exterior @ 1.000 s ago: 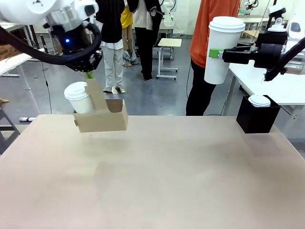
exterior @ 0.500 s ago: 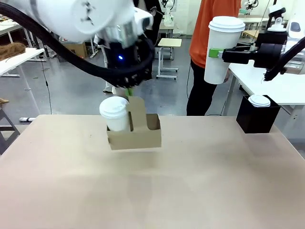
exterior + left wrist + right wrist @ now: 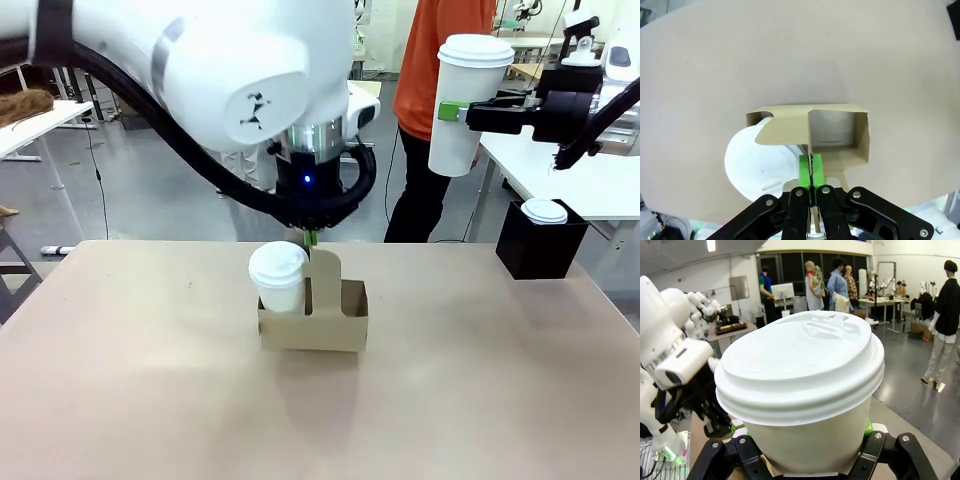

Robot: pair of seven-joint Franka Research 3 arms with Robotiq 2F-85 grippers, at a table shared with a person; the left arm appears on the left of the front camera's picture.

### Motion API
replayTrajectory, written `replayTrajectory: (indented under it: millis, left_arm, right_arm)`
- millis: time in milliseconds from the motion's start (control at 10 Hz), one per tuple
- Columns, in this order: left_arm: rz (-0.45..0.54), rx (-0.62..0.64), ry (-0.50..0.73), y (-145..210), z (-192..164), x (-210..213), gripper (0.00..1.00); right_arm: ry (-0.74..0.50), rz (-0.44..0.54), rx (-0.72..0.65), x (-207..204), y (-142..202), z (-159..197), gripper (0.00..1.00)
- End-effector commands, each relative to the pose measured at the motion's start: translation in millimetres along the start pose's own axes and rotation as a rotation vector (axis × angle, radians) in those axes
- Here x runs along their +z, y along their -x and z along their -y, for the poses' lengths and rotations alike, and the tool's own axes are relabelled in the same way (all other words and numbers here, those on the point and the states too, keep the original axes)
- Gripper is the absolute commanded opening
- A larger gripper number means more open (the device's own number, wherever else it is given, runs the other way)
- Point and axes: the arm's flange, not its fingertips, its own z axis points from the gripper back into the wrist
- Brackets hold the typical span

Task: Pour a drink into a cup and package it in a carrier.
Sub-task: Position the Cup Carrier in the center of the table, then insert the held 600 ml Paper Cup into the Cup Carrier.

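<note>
Pinching the carrier (image 3: 312, 328) by its tab (image 3: 323, 275) in my fully closed left claw (image 3: 312, 238), mid-packing, I reckon my right claw (image 3: 452, 111), clamped round the second cup (image 3: 465, 100), must next lower it into the empty pocket (image 3: 835, 131).

Noted glossy white casing on left arm (image 3: 200, 70), black logo (image 3: 253, 108), black cable (image 3: 150, 112), blue light (image 3: 307, 181) at wrist. Found black linkages, silver screws (image 3: 800, 192), green pads (image 3: 804, 170) on left gripper (image 3: 811, 159); right gripper (image 3: 450, 111) alike.

Bright, even light; soft shadows
</note>
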Motion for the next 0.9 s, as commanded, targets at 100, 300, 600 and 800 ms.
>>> replayTrajectory:
  millis: [100,300,600,800]
  left_arm:
    - [-0.010,-0.008,-0.026,7,14,-26,0.02]
    - [-0.036,-0.002,-0.030,7,20,-40,0.02]
    - [-0.054,-0.033,-0.022,10,17,-36,0.02]
    - [-0.054,-0.033,-0.022,10,17,-36,0.02]
  right_arm:
    - [-0.004,0.011,-0.002,-2,-4,0,0.80]
    - [-0.004,0.011,-0.002,-2,-4,0,0.80]
    - [-0.004,0.011,-0.002,-2,-4,0,0.80]
    - [-0.004,0.011,-0.002,-2,-4,0,0.80]
